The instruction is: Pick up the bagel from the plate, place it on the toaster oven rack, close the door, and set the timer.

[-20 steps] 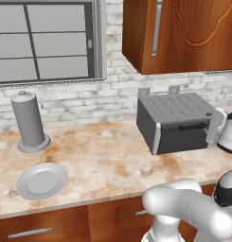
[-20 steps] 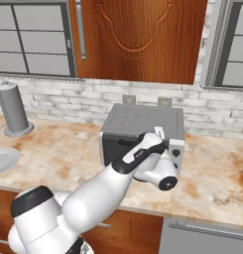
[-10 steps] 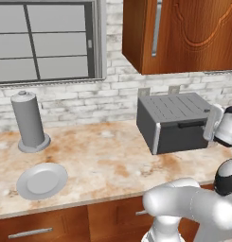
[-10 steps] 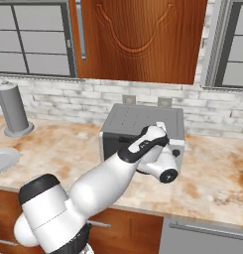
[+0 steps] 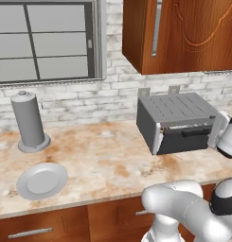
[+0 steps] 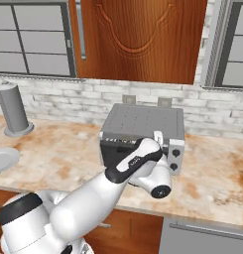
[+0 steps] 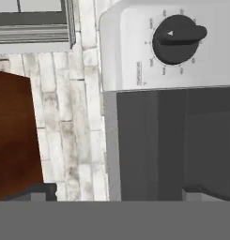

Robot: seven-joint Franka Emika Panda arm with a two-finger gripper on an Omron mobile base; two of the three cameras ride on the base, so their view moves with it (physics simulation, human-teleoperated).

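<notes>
Hand view has the toaster oven's black knob (image 7: 176, 38) up top, dark door (image 7: 191, 140) below it, looks shut. My gripper (image 7: 114, 192) sits close to the oven front w/ both tips wide apart at the bottom edge, nothing between them. Plate (image 5: 41, 180) lies bare far left on the counter; bagel & rack I can't see, prob. inside the oven. Risks: I'm aimed at the door, not the knob, so closing the fingers here grabs nothing; a skewed grip could slip off the knob's ridge or overturn it. Tick marks ring the dial, small print beside it too blurred to read. No brand visible.
</notes>
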